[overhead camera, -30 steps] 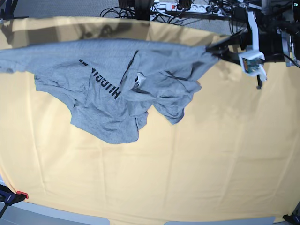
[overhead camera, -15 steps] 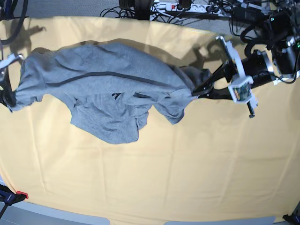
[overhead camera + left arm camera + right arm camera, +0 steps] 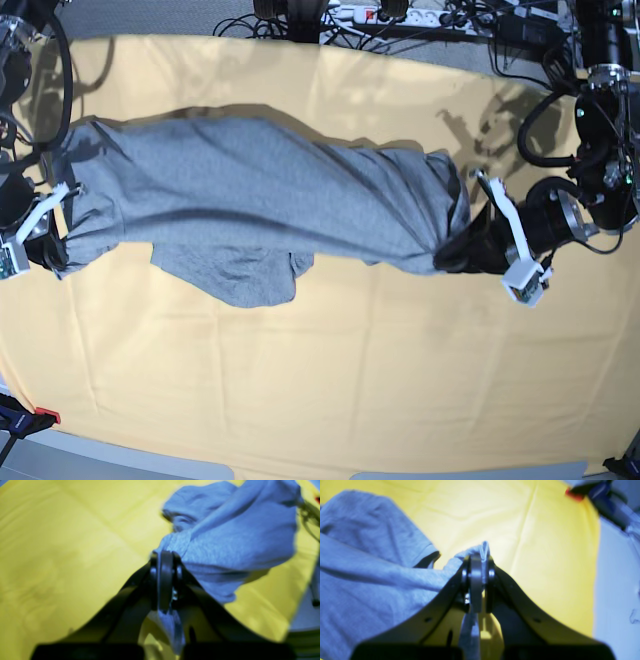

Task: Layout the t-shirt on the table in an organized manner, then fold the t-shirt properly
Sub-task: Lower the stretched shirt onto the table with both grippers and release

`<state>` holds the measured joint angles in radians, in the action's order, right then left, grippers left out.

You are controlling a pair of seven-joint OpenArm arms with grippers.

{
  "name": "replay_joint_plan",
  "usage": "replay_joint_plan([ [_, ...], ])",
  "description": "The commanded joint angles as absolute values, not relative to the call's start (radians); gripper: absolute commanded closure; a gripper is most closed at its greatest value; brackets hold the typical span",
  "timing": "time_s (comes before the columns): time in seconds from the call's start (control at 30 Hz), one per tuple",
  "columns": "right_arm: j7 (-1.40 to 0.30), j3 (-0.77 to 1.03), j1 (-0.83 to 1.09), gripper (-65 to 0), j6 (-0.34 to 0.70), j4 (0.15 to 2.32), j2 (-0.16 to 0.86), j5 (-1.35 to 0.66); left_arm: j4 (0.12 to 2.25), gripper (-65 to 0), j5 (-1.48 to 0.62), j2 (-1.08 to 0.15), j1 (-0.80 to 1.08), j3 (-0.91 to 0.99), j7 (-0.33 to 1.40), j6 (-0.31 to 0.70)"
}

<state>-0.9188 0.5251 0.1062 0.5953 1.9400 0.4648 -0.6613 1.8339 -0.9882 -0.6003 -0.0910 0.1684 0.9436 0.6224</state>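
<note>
Two grippers hold the t-shirt (image 3: 260, 195) stretched between them across the far half of the table (image 3: 330, 380). The left gripper (image 3: 447, 258), on the right side of the base view, has its jaws pressed together on a bunched end of the grey cloth; in the left wrist view the left gripper (image 3: 163, 560) pinches a fold, with a strip of fabric hanging down between the black fingers (image 3: 130, 597) and the t-shirt (image 3: 232, 537) billowing away beyond the tips. The right gripper (image 3: 52, 252), near the table's left edge in the base view, is likewise clamped on the other end; the right wrist view shows the right gripper (image 3: 477, 562) with a small peak of cloth poking up past the closed tips and the t-shirt (image 3: 370, 580) spreading off to one side. The shirt forms a long, rolled band running nearly from the left edge toward the right edge, sagging a little in the middle, with a dark crease along its length. A looser flap droops below the band on the left half and lies on the yellow cloth. No lettering shows on the visible side. The near half of the table carries only faint crease lines. A red-tipped clamp (image 3: 30, 418) sits at the near left corner, and cables (image 3: 400, 15) lie beyond the far edge.
</note>
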Motion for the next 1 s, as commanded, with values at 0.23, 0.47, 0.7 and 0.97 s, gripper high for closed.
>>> replay_joint_plan([
  [0.23,-0.890,0.514,-0.072,0.0,0.599,1.750,0.485,-0.683,1.792,0.0,-0.962,-0.615,-0.197,0.177,0.890,0.565],
  [0.47,-0.889,0.360,-0.255,0.0,0.647,1.658,0.485,-0.645,1.791,0.0,-0.962,-0.615,-0.311,0.142,0.890,0.665],
  [0.7,-0.839,0.242,-0.482,0.0,0.496,1.606,0.485,-0.430,1.686,0.0,-0.723,-0.611,-0.588,0.006,0.776,0.495],
  [0.97,-0.837,0.234,-0.614,-40.6,0.468,1.488,0.486,-0.414,1.379,-47.0,-0.750,-0.515,-0.803,-0.065,0.817,0.402],
])
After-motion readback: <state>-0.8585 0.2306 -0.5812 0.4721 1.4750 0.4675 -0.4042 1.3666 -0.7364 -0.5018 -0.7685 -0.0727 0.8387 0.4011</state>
